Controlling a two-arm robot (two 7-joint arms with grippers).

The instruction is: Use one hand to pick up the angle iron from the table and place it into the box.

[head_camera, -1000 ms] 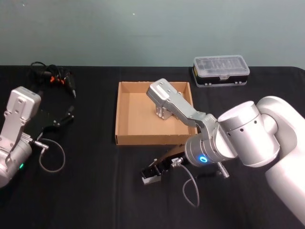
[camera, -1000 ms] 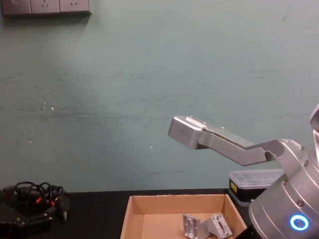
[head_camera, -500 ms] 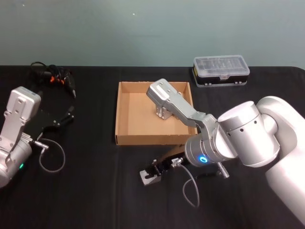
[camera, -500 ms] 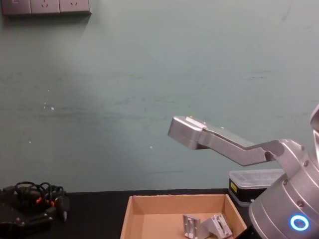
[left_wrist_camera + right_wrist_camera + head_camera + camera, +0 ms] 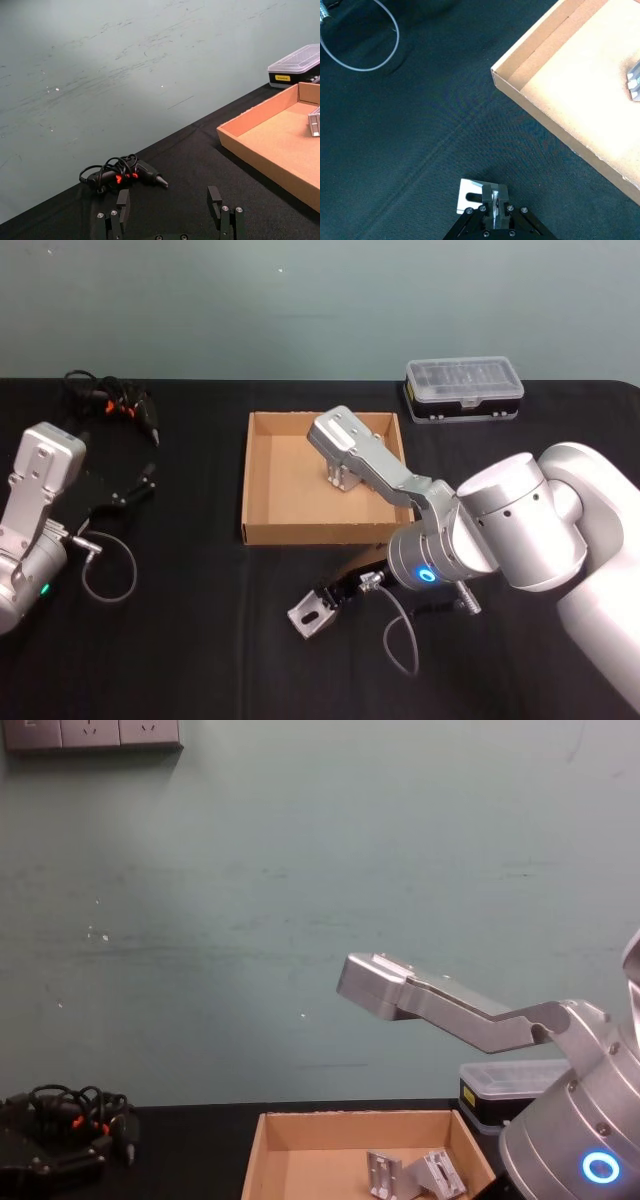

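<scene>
Angle iron [image 5: 311,613] number one is pinched at its edge by the right gripper [image 5: 493,198], fingers closed tight on the upright flange while the flat plate sticks out toward the open table [image 5: 180,660]. It sits low, just in front of the box [image 5: 262,527] and outside its near wall, and I cannot tell from here whether it rests on the cloth or is lifted clear. Gripping the flange rather than the plate looks sensible: the thin lip gives the jaws two parallel faces, and the piece can then be carried over the low wall with the plate hanging free. Count the irons: one in the gripper, and in the chest view two more [image 5: 415,1175] lie against each other on the cardboard floor, toward the right side. One box, one clear-lidded case [image 5: 465,387] well behind it to the right, one tangle of cable and tool [image 5: 110,400] at far left. The left gripper [image 5: 170,212] is parked on the left side of the table, its fingers spread wide with nothing between them.
</scene>
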